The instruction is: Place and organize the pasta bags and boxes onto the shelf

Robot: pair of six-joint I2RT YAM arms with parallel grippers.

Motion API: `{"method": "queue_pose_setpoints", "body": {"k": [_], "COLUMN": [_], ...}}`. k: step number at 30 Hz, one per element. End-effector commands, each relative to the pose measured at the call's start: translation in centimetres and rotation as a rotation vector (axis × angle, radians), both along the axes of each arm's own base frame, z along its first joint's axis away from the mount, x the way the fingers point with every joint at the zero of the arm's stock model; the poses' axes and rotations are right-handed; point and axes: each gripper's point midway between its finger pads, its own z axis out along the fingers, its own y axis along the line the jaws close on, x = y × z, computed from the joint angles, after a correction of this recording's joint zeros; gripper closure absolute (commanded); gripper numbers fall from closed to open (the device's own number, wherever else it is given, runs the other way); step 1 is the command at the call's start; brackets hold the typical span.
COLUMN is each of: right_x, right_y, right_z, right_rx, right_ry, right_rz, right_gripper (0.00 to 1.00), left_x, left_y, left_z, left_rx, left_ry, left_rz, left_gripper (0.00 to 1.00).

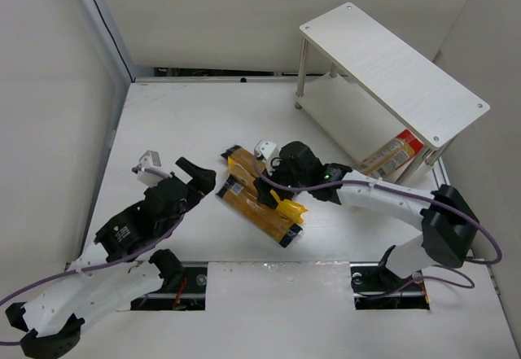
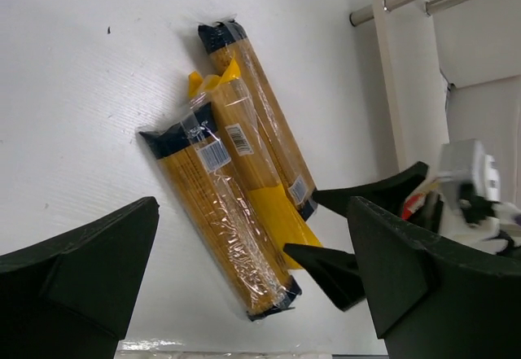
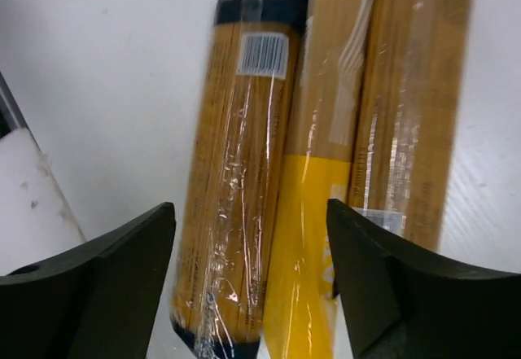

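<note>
walls: plain off-white | table: white | light: soft, even

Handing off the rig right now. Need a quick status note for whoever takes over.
Left gripper: open, empty, just left of the pile.
Right gripper: open, empty, over the pile.
Things: two orange-brown packs with a yellow pack between them lie side by side on the table. A red pack is on the lower tier of the shelf.
Done: red pack shelved.
Left: shelve the three on the table.
</note>
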Motion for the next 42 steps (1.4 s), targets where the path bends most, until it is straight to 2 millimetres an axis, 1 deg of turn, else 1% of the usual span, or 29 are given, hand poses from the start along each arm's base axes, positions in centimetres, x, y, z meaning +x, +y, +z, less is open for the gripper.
{"method": "queue_pose_setpoints", "body": {"k": [1,3,4,7,9,10,11,12,14,16,17,18,20,23,24,25,26,27,28,29,30,33,35,37,38,39,40,41,42], "right_x": [0.4,1.9,2.6,3.3,3.4,3.4,3.0,3.0,1.8,1.1,0.4,0.5,1.0,2.0,2.8,3.7,4.1,5.5,6.0,6.2,6.9,7.4,8.4,9.0,9.9,10.8,10.7,11.5,11.9], "right_y": [1.5,0.6,0.6,-0.4,-0.6,-0.6,-0.4,-0.4,0.3,0.7,1.2,1.1,1.1,1.1,0.3,0.3,-0.8,-2.6,-3.4,-4.5,-6.0,-8.4,-11.5,-14.0,-16.6,-17.3,-19.0,-21.4,-22.6], "right_z": [-2.1,-3.5,-4.3,-6.6,-7.0,-7.6,-8.0,-8.0,-8.6,-9.0,-9.4,-9.4,-9.1,-5.2,-4.0,-0.5,0.6,2.3,3.6,5.6,6.9,9.1,10.2,9.5,10.3,10.5,10.0,10.4,10.4], "right_rx": [-0.015,-0.086,-0.116,-0.203,-0.212,-0.225,-0.233,-0.233,-0.234,-0.239,-0.248,-0.252,-0.248,-0.181,-0.182,-0.122,-0.12,-0.132,-0.128,-0.108,-0.117,-0.102,-0.133,-0.173,-0.203,-0.229,-0.268,-0.307,-0.33], "right_ry": [0.011,-0.004,0.004,0.026,0.029,0.038,0.042,0.042,0.057,0.066,0.069,0.064,0.055,0.0,-0.043,-0.104,-0.112,-0.181,-0.21,-0.229,-0.279,-0.325,-0.395,-0.416,-0.47,-0.48,-0.466,-0.493,-0.502], "right_rz": [0.041,-0.047,-0.076,-0.139,-0.157,-0.156,-0.147,-0.146,-0.108,-0.093,-0.073,-0.08,-0.115,-0.173,-0.235,-0.275,-0.352,-0.467,-0.518,-0.583,-0.671,-0.813,-0.975,-1.132,-1.252,-1.308,-1.377,-1.471,-1.52], "right_gripper": [0.23,0.3,0.37,0.37,0.38,0.4,0.48,0.52,0.6,0.6,0.66,0.72,1.0,1.0,1.0,1.0,1.0,1.0,1.0,1.0,1.0,1.0,1.0,1.0,1.0,1.0,1.0,1.0,1.0], "left_x": [0.1,0.2,0.2,0.4,0.4,0.4,0.6,0.6,0.7,0.8,0.9,0.9,0.9,0.9,0.9,0.9,0.9,0.9,0.8,0.8,0.8,0.8,0.9,0.9,0.9,1.0,1.0,1.1,1.0], "left_y": [0.7,0.6,0.3,0.2,0.1,-0.1,-0.3,-0.5,-0.6,-0.7,-0.8,-0.8,-0.8,-0.8,-0.8,-0.8,-0.8,-0.8,-0.7,-0.7,-0.7,-0.7,-0.8,-0.8,-0.8,-0.9,-0.9,-0.7,-0.6], "left_z": [-1.5,-1.8,-2.1,-2.5,-2.3,-2.6,-2.3,-2.5,-2.8,-2.6,-2.6,-2.6,-2.7,-2.7,-2.7,-2.7,-2.7,-3.0,-2.9,-2.9,-2.9,-2.9,-3.0,-3.0,-3.0,-2.9,-2.9,-2.8,-3.0], "left_rx": [0.035,0.045,0.052,0.067,0.068,0.083,0.072,0.076,0.084,0.084,0.085,0.085,0.094,0.094,0.094,0.094,0.094,0.101,0.094,0.094,0.094,0.094,0.101,0.101,0.101,0.101,0.101,0.105,0.112], "left_ry": [0.032,0.041,0.054,0.067,0.06,0.07,0.06,0.06,0.067,0.059,0.06,0.06,0.059,0.059,0.059,0.059,0.059,0.065,0.059,0.059,0.059,0.059,0.065,0.065,0.065,0.065,0.065,0.061,0.067], "left_rz": [0.042,0.042,0.034,0.034,0.03,0.017,0.017,0.004,0.003,-0.001,-0.001,-0.001,-0.006,-0.006,-0.006,-0.006,-0.006,-0.006,-0.006,-0.006,-0.006,-0.006,-0.006,-0.006,-0.006,-0.006,-0.006,0.001,0.001], "left_gripper": [0.0,0.0,0.0,0.0,0.0,0.0,0.0,0.0,0.0,0.0,0.0,0.0,0.0,0.0,0.0,0.0,0.0,0.0,0.0,0.0,0.0,0.0,0.0,0.0,0.0,0.0,0.0,0.0,0.0]}}
